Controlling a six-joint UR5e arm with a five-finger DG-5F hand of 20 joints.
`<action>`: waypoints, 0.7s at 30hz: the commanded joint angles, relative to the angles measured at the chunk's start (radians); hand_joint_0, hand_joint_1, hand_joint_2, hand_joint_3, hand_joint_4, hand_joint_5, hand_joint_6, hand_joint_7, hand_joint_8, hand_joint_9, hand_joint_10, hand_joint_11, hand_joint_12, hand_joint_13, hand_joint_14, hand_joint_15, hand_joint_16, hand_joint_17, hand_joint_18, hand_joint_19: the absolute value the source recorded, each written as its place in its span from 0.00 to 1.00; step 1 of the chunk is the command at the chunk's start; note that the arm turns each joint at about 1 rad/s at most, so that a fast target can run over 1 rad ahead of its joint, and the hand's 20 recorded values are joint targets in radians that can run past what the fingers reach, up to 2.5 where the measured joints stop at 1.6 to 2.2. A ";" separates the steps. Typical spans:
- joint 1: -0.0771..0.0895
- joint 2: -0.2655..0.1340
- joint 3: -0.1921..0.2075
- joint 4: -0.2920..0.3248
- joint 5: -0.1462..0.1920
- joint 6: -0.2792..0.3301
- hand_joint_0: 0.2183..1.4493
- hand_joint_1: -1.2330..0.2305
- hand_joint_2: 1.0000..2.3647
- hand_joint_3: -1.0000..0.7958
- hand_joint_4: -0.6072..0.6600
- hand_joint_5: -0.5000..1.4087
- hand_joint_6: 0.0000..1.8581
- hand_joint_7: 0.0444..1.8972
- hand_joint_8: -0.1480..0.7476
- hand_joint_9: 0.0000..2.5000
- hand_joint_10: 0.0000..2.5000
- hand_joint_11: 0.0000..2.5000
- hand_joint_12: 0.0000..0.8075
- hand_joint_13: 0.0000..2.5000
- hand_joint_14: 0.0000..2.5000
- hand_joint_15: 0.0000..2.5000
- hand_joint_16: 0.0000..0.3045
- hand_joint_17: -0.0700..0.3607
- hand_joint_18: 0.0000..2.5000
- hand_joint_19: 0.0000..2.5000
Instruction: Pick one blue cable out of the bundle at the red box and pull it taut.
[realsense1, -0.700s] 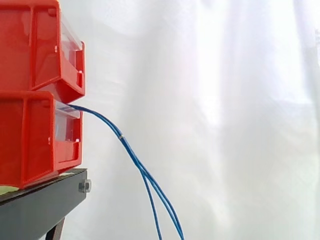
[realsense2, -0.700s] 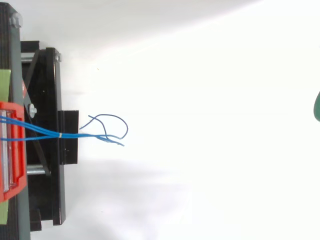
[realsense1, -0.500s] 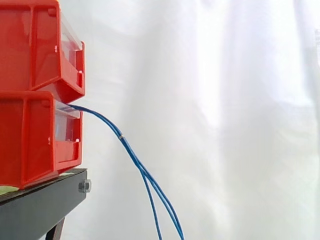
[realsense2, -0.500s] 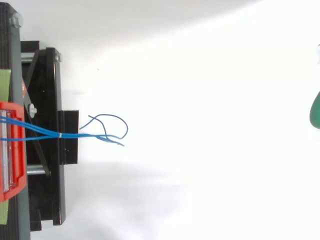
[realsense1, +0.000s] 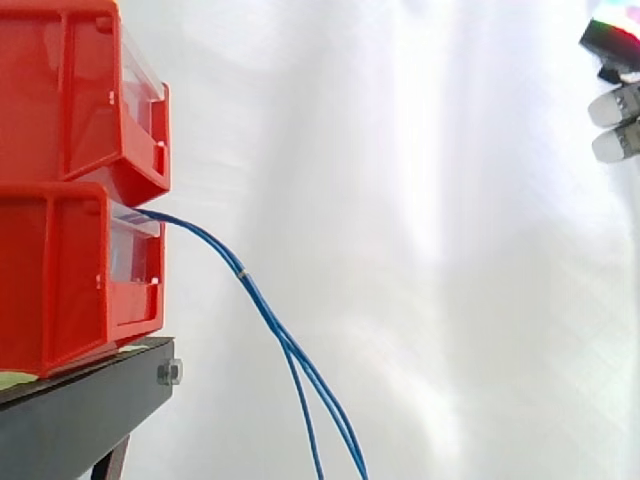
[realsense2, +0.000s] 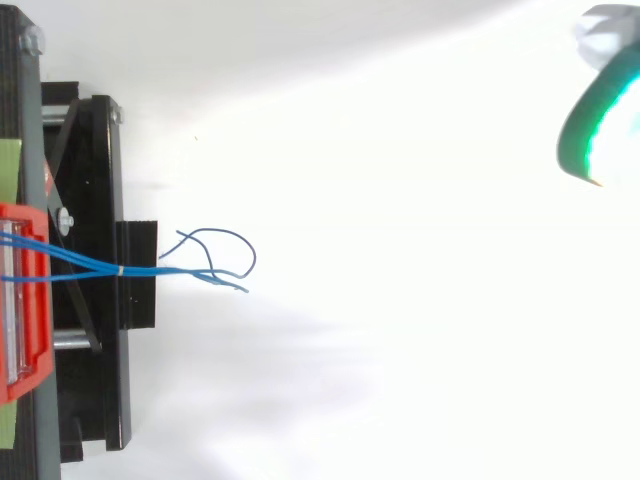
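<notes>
Thin blue cables (realsense1: 262, 305) drooped in a smooth curve from the glossy red box (realsense1: 60, 280) at the left, well apart from the hand (realsense2: 590, 130) at the upper right, whose pose I could not tell.

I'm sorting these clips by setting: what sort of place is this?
Probably a lab test rig for a robot: stacked red bins on a black stand before a plain white curtain, blue cables hanging from the lower bin, and a robot hand at the upper right edge.
</notes>
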 joint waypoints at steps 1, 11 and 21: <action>0.002 -0.046 -0.004 0.023 0.007 0.014 0.25 0.51 0.00 0.28 0.70 0.14 0.27 0.40 0.48 0.00 0.00 0.00 0.44 0.00 0.00 0.01 0.23 0.52 0.00 0.02; -0.008 -0.272 0.089 0.140 -0.002 0.018 0.25 0.50 0.00 0.28 0.70 0.14 0.27 0.40 0.49 0.00 0.00 0.00 0.44 0.00 0.00 0.01 0.23 0.52 0.00 0.03; -0.002 -0.338 0.155 0.166 0.007 -0.009 0.25 0.50 0.00 0.28 0.71 0.15 0.27 0.40 0.49 0.01 0.00 0.00 0.45 0.00 0.00 0.01 0.22 0.52 0.00 0.03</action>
